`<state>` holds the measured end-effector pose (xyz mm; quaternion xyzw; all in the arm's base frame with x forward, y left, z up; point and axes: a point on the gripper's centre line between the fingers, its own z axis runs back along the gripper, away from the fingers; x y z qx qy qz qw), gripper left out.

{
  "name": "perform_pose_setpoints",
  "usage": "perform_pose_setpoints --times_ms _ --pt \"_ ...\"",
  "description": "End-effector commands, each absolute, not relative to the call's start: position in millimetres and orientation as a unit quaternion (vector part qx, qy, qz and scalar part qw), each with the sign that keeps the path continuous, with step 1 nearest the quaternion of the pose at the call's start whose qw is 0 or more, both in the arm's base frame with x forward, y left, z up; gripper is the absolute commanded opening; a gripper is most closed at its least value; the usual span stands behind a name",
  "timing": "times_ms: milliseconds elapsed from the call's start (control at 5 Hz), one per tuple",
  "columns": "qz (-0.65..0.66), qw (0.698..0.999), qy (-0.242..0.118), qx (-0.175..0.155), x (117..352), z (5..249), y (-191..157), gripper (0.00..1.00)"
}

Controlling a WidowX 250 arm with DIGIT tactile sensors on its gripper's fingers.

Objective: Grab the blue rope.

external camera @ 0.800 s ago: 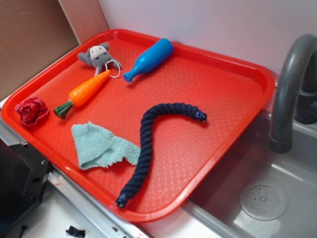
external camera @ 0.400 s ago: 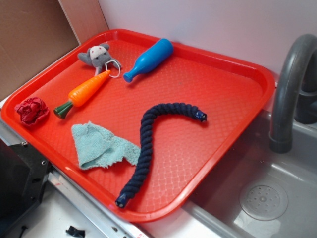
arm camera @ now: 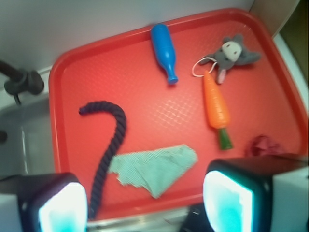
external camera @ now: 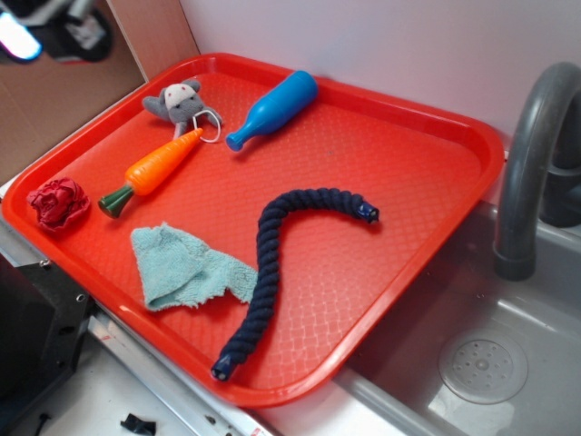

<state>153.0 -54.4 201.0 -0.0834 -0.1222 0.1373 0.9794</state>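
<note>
A red tray [external camera: 427, 118] holds the blue rope [external camera: 269, 263], which lies near its centre in an S curve, one capped end toward 3 o'clock, the other near the rim at 6 o'clock. Just beside the rope at 9 o'clock lies a crumpled teal cloth [external camera: 186, 266]. A toy carrot [external camera: 156, 167] and a grey plush mouse [external camera: 180, 103] sit toward 10 o'clock, a blue plastic bottle-shaped toy [external camera: 272, 108] at 12 o'clock, a red crumpled piece [external camera: 57, 202] at the 9 o'clock rim. The blurred hand [external camera: 54, 29] shows at the top left corner. A grey faucet [external camera: 531, 154] stands over the sink [external camera: 481, 363] at 3 o'clock.

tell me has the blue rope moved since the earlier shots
No. The blue rope lies in the same S-curve on the red tray, beside the green cloth.
</note>
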Motion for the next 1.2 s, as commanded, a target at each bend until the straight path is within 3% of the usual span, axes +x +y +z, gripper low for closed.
perform_pose_setpoints --times_ms 0,400,1000 --pt "0.145 0.98 -0.115 -0.078 202 144 -94 1.0" --pt "0.144 0.984 -0.098 -0.034 234 83 -107 1.0" --pt "0.123 0.991 -0.041 -0.037 245 15 -103 1.0"
